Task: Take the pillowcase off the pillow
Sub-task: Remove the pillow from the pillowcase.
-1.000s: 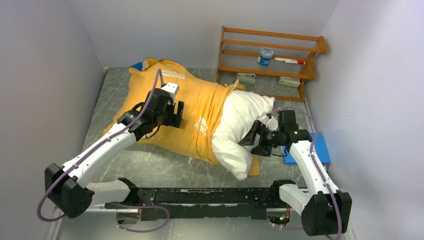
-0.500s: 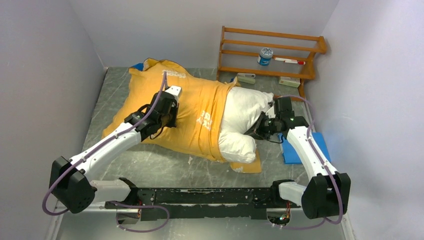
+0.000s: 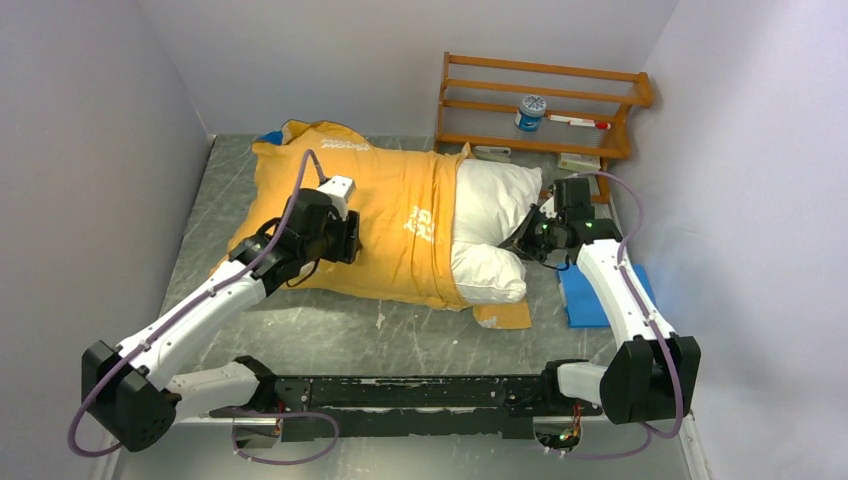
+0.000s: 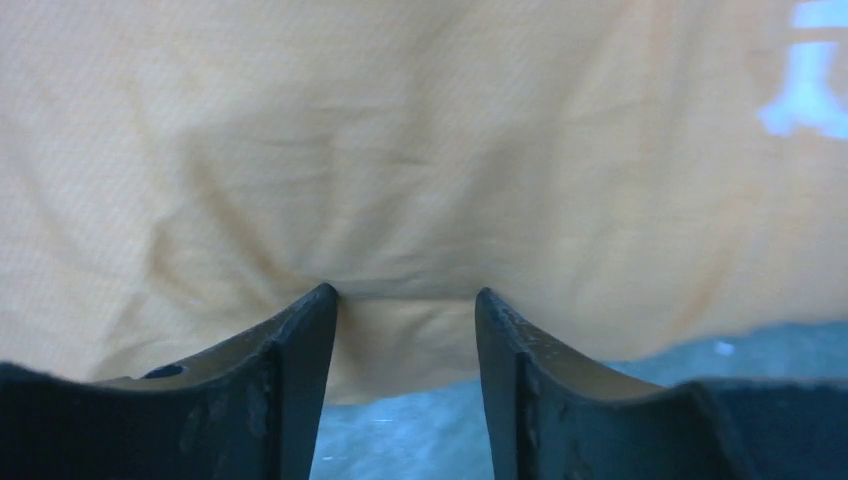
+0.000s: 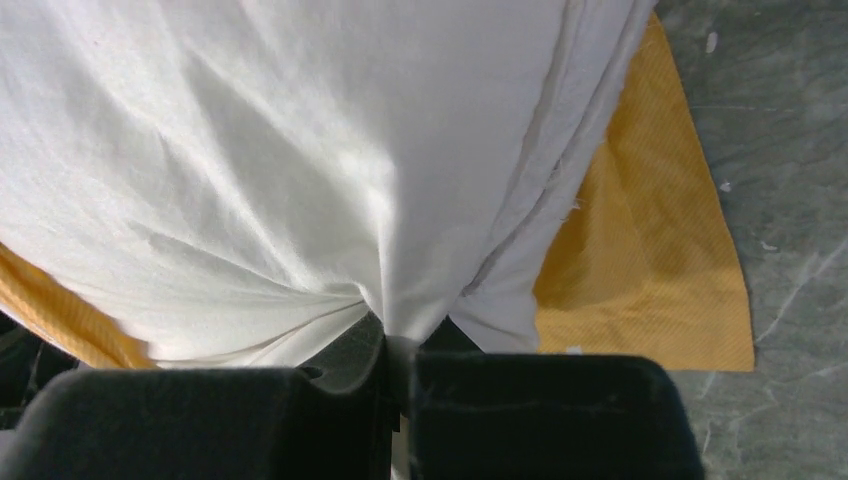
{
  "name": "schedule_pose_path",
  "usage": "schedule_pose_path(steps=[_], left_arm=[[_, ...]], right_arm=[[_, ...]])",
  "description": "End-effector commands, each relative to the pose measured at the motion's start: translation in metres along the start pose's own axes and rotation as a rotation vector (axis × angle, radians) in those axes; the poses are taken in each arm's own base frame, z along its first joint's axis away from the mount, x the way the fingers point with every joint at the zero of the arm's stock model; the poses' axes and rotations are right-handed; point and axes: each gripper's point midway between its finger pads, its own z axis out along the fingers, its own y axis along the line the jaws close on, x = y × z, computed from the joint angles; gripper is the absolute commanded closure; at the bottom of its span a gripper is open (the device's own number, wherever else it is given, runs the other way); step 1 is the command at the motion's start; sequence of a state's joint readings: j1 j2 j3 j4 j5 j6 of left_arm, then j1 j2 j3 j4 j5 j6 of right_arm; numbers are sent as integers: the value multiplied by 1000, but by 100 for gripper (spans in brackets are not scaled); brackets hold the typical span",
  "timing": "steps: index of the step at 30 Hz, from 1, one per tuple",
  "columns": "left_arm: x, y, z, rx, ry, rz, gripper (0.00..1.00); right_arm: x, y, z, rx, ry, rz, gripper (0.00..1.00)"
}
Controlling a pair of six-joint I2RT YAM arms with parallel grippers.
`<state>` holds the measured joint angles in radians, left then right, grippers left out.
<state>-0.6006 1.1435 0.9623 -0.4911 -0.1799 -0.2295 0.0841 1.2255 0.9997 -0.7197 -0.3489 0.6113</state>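
Orange pillowcase [image 3: 390, 215] stretches leftward off the pillow [image 3: 490, 200]; right end effector [image 5: 400, 335] pinches pillow, left end effector [image 4: 405, 295] moves spread above fabric.

Left arm [image 3: 205, 305]: stretched forward and inward from its base.
Left end effector [image 4: 405, 296]: fingers parted, tips clear of the fabric.
Right arm [image 3: 618, 290]: elbow bent, wrist turned inward.
Right end effector [image 5: 398, 338]: fingers clamped tight on the pillow [image 5: 300, 150].

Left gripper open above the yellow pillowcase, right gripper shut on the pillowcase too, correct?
No. The right gripper is shut on the white pillow, not the pillowcase; the right wrist view shows it. The left gripper is indeed open above the pillowcase.
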Motion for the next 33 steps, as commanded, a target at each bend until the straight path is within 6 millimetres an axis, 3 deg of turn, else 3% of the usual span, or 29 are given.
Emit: schedule_pose_path(steps=[1, 5, 9, 12, 21, 26, 28, 30, 33], left_arm=[[-20, -64, -20, 361, -70, -88, 38], [-26, -116, -42, 524, -103, -83, 32], [5, -175, -51, 598, -57, -55, 31], [23, -191, -40, 598, -46, -132, 31], [51, -243, -6, 602, -63, -286, 33], [73, -253, 34, 486, -70, -278, 28], [79, -247, 52, 419, -104, -265, 16], [80, -240, 68, 342, -136, -273, 18], [65, -234, 74, 292, -218, -288, 24]], right_arm=[[-7, 17, 7, -116, -10, -28, 100], [-7, 16, 9, -108, 3, -29, 99], [-8, 20, 9, -129, 9, -24, 99], [-8, 22, 9, -138, 9, -22, 98], [2, 20, 7, -150, 27, -28, 98], [5, 19, 6, -154, 29, -35, 98], [5, 19, 6, -156, 34, -36, 98], [6, 19, 7, -159, 40, -40, 98], [6, 19, 7, -158, 47, -48, 98]])
